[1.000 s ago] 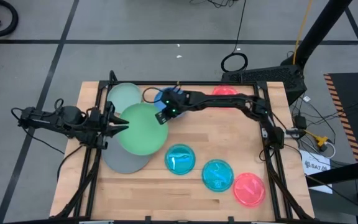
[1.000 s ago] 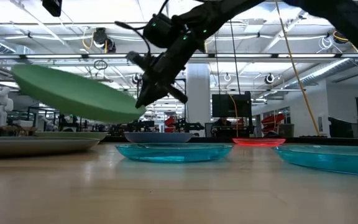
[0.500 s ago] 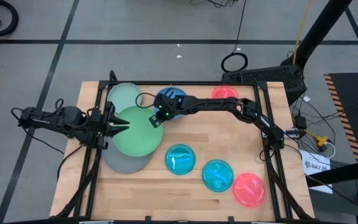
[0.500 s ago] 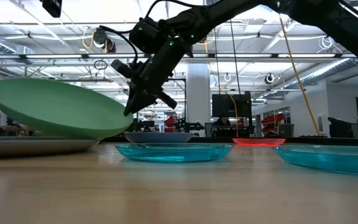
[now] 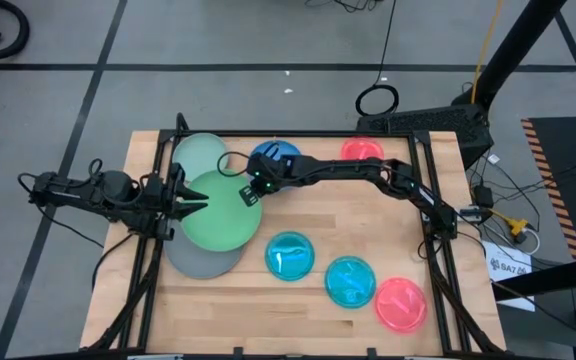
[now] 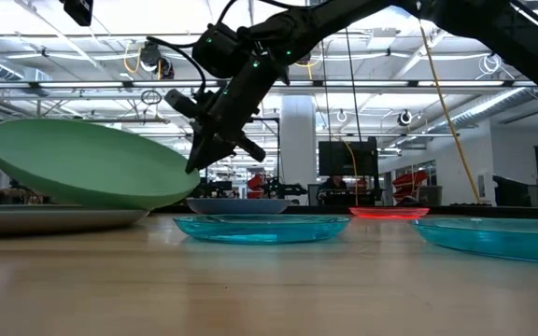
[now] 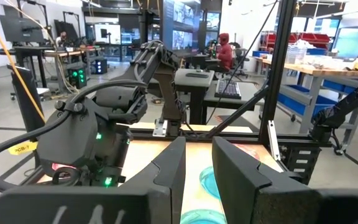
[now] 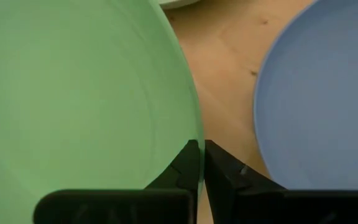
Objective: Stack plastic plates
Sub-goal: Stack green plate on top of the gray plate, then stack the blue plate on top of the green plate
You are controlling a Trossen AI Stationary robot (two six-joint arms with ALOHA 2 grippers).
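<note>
The large green plate [image 5: 218, 210] lies tilted over the large grey plate [image 5: 200, 262] at the table's left; its low near side [image 6: 129, 203] seems to rest on the grey plate [image 6: 54, 219]. My right gripper [image 5: 251, 192] is shut on its far right rim. The pale green plate [image 5: 198, 153] and the blue plate [image 5: 278, 156] lie flat at the far side. My left gripper [image 5: 196, 197] waits open and level at the table's left edge, holding nothing. My right gripper pinches the green plate's rim [image 8: 194, 134] at the plate's far right side between its two fingers [image 8: 229, 174]. The fingers slant down from the far right. That held side stays raised [image 6: 190, 173], so the plate is tilted, with its near side low over the grey plate.
Two translucent cyan plates [image 5: 290, 255] [image 5: 350, 281] and a pink plate [image 5: 400, 303] lie along the near right. Another pink plate [image 5: 361, 149] lies at the far right under my right arm. Black frame bars [image 5: 158, 250] run along the table's sides.
My right gripper has gone toward the table's left and down with the green plate. The plate hung tilted clear above the grey plate a second ago; now it sits lower, its low side down at the grey plate. Over the last half second nothing has moved.
</note>
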